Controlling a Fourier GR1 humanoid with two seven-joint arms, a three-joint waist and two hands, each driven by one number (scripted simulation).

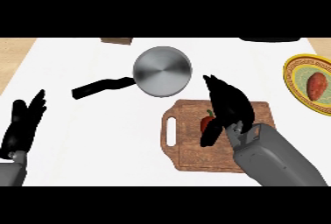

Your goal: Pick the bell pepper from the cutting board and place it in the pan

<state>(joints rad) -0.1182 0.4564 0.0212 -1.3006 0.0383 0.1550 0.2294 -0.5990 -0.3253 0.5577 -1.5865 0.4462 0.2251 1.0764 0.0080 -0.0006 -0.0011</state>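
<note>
**Right hand over the pepper on the board**

The pepper (207,121), red with a green stem, lies on the wooden board (194,153) in the lower middle of the frame, right of centre. The right hand (227,107) hangs above it, fingers pointing toward the top of the frame and the thumb reaching down along the pepper's lower side. The fingers look relaxed, not curled round the pepper; the hand hides part of it, so whether they touch cannot be told.

The pan (162,71) sits just above the board, in the upper middle, bare steel inside, its black handle (100,86) running out toward the left. It holds nothing.

The left hand (24,122) rests at the left edge of the frame, fingers straight and up, grasping nothing.

At the right edge a yellow plate (298,70) on the white desk (77,140) carries a reddish-brown food item (317,85)
</note>
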